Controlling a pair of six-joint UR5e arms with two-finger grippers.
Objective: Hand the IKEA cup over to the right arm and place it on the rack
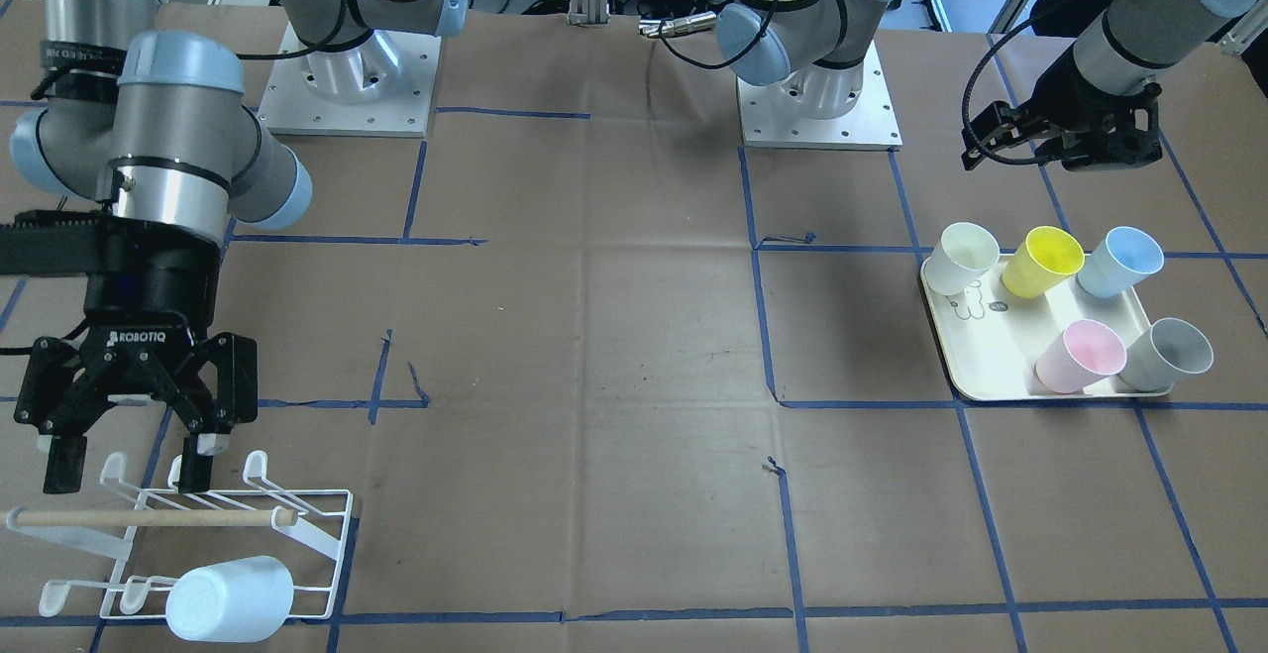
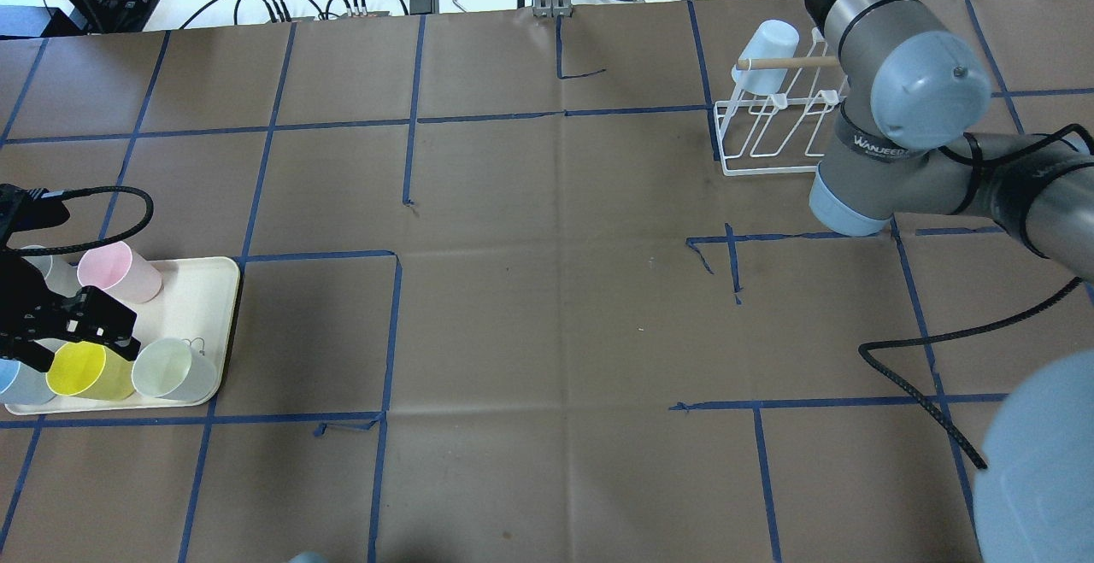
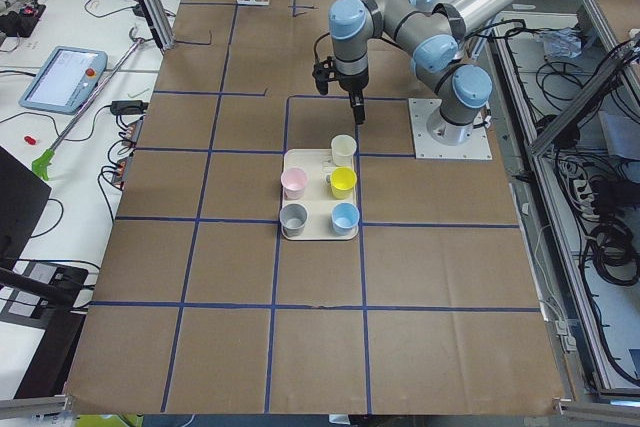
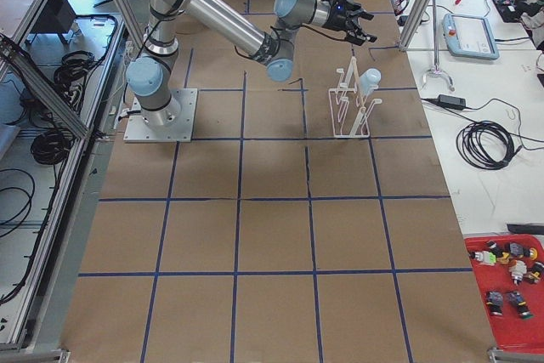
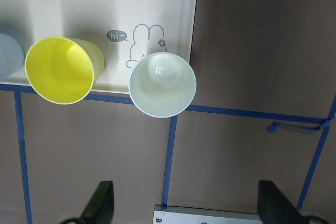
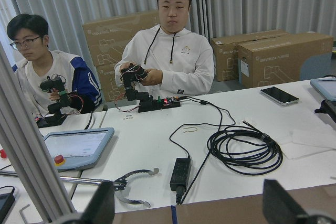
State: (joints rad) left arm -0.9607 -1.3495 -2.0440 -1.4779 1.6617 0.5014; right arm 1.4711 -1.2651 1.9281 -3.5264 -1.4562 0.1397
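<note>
Right tool spread wide, empty, above the rack; left tool likewise near tray.

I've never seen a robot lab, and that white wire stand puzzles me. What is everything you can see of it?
It is a low rack of thin white wire, with two rows of upturned hooked prongs and a light wooden dowel laid across. It stands upright on the brown-covered table. One pale blue cup hangs tilted on an end prong. The right gripper hovers above with its jaws open, not touching it.
</note>
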